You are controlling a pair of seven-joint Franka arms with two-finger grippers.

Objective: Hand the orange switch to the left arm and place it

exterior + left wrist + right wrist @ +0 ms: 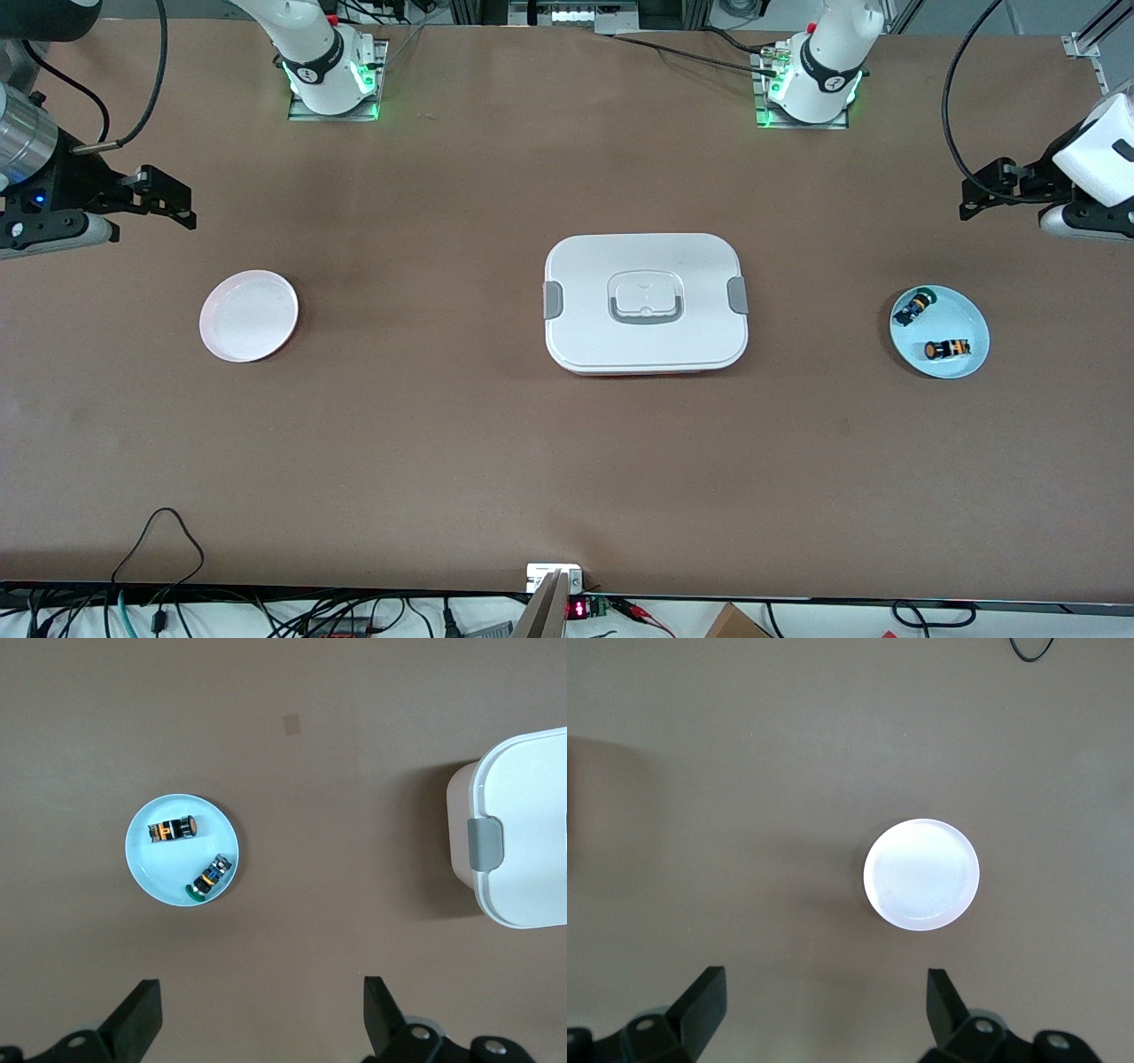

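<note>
In the front view, the box (646, 303) sits at the centre of the frame on the brown table (496, 461). At centre right a pale blue plate (962, 312) carries the orange switch (944, 349) on the side nearer the camera and a green-tipped switch (913, 307) on its upper part. A pink plate (249, 315) lies bare at centre left. The left gripper (972, 196) hangs at the upper right edge, above the table near the blue plate, fingers spread. The right gripper (175, 198) hangs at the upper left edge, near the pink plate, fingers likewise apart. Neither holds anything.

In the left wrist view, the blue plate (151, 881) lies left of centre with the orange switch (174, 829) and green-tipped switch (209, 877) lying close together on it; the box (523, 837) fills the right edge. The wide-set fingers (137, 1017) show along the bottom.

In the right wrist view, the pink plate (921, 874) sits just right of centre, with the wide-set fingers (702, 1003) at the bottom.

Judging from this, the likely risks are closing on the green-tipped switch instead, since the two parts lie close; the tiny round-capped part rolling or slipping during the grasp or the hand-over; and an arm clipping the box if the exchange is made too low over the middle.
</note>
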